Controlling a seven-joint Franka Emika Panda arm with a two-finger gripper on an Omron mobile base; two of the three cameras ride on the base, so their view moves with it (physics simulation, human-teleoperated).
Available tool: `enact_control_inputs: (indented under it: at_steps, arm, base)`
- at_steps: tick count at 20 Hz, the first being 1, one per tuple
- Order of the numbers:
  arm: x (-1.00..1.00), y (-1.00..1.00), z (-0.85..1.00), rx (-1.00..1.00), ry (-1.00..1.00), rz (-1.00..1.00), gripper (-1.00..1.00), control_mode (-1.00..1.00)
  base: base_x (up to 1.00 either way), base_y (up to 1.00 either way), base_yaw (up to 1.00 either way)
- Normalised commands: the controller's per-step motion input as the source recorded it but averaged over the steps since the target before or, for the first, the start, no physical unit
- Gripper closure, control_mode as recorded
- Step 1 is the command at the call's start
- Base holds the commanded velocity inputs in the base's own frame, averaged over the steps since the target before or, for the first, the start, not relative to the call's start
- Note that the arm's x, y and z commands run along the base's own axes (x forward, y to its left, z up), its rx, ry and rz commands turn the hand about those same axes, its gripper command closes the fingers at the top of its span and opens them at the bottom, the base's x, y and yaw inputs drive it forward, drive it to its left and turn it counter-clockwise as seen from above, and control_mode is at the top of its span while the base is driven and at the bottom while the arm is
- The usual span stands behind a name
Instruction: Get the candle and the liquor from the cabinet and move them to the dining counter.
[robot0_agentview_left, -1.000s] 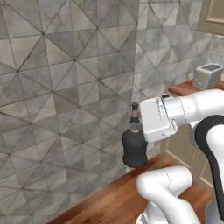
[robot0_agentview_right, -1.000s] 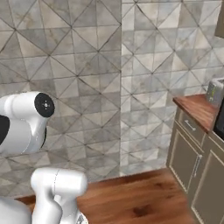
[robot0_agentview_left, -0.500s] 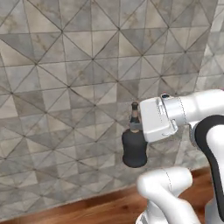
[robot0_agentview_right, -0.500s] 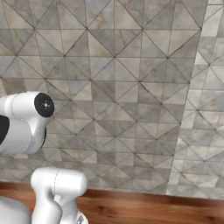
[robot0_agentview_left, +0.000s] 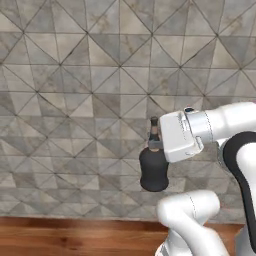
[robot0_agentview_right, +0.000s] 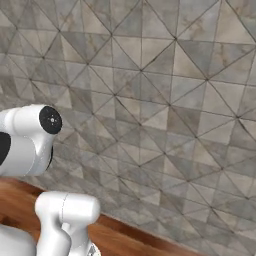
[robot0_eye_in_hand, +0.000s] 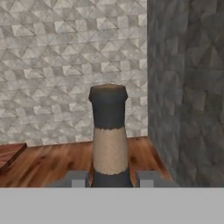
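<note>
Tiled room indoors.
Grey triangle-patterned wall tiles (robot0_agentview_left: 75, 75) over a reddish wood floor (robot0_agentview_left: 60, 237).

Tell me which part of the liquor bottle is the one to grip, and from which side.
The thin neck, from the side. The liquor hangs upright with the end effector closed level on its neck, above the wide bell-shaped body, which looks too broad for the fingers.

We find the liquor (robot0_agentview_left: 153, 170), a squat black bottle with thin neck and stopper, upright, in mid-air before tiled wall.
</note>
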Motion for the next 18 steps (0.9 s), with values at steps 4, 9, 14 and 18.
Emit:
enact_control_inputs:
  at_steps: [4, 9, 14, 18]
  arm:
    - [0.00, 0.00, 0.00, 0.00, 0.00, 0.00, 1.00, 1.00]
    - [0.00, 0.00, 0.00, 0.00, 0.00, 0.00, 1.00, 1.00]
    - [0.00, 0.00, 0.00, 0.00, 0.00, 0.00, 1.00, 1.00]
    - [0.00, 0.00, 0.00, 0.00, 0.00, 0.00, 1.00, 1.00]
  base:
    - [0.00, 0.40, 0.57]
    - [0.00, 0.24, 0.58]
    - [0.00, 0.24, 0.58]
    - [0.00, 0.26, 0.58]
